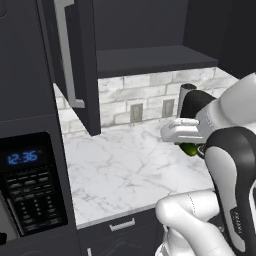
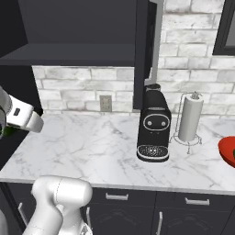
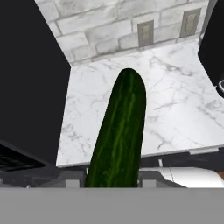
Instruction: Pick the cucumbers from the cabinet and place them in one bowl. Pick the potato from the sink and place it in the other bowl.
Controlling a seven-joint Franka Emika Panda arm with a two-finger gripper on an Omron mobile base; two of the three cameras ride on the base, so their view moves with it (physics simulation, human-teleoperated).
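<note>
Above the marble counter [image 3: 175, 96], jaws clamp a cucumber [image 3: 120, 131]

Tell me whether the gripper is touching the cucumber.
Touching. In the hand view the cucumber rises straight out from between the gripper tips, clamped at its lower end above the counter.
</note>
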